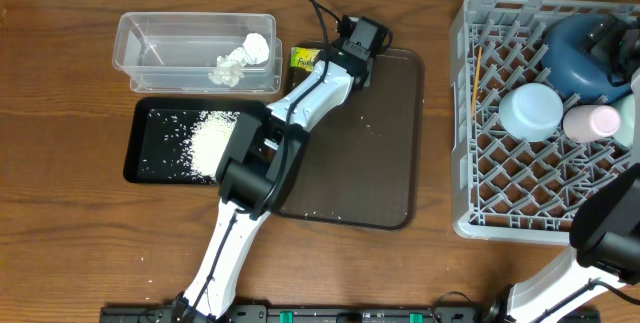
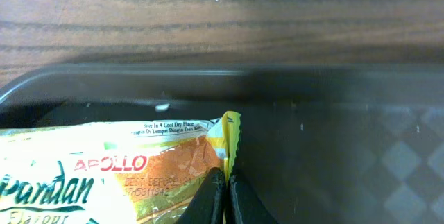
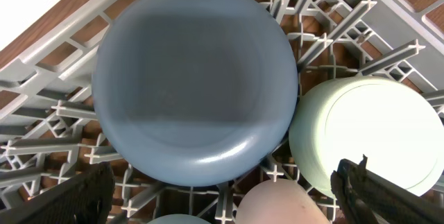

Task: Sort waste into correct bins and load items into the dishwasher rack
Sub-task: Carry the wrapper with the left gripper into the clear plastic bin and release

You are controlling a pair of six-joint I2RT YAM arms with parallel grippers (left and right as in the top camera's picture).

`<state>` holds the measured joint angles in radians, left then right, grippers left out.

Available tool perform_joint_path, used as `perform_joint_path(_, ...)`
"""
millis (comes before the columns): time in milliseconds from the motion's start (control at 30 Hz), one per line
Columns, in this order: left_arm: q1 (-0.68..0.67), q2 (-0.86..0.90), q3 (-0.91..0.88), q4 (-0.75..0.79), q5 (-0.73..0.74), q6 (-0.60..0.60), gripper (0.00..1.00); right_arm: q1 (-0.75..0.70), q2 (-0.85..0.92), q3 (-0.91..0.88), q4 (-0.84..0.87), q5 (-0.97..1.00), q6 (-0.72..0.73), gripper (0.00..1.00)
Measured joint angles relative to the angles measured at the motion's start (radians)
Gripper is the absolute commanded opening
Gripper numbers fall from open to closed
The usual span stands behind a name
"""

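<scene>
My left gripper (image 1: 319,60) is shut on the edge of the yellow-green snack wrapper (image 1: 304,59) at the brown tray's far left corner. In the left wrist view the fingertips (image 2: 226,182) pinch the wrapper (image 2: 104,175). The clear tub (image 1: 125,48) holds the crumpled tissue (image 1: 243,58). The black tray (image 1: 130,148) holds the rice (image 1: 212,138). In the grey rack (image 1: 462,93) are the dark blue plate (image 1: 575,53), a pale bowl (image 1: 531,110), the pink cup (image 1: 592,121) and the orange stick (image 1: 476,78). My right gripper (image 3: 229,196) hangs open over the plate (image 3: 194,78).
The brown serving tray (image 1: 370,153) lies mid-table with a few stray grains on it. A black cable (image 1: 310,3) runs from the left wrist toward the table's far edge. In the right wrist view a bowl (image 3: 368,134) and the cup (image 3: 277,207) crowd the plate.
</scene>
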<state>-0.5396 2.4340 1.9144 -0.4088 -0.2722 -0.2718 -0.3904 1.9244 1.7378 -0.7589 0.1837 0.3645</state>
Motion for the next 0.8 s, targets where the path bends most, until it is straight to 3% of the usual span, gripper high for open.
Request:
perform_joint_path(433, 0.016, -0.359, -0.021, -0.093, 0.003, 0.008, 0.06, 0.0, 0.0, 0.0, 0.0, 0.0, 0.0, 0.99)
perform_joint_path(600, 0.103, -0.465, -0.018, -0.122, 0.003, 0.008, 0.06, 0.0, 0.0, 0.0, 0.0, 0.0, 0.0, 0.99)
perform_joint_path(800, 0.262, -0.456, -0.018, -0.19, 0.003, -0.01, 0.06, 0.0, 0.0, 0.0, 0.0, 0.0, 0.0, 0.99)
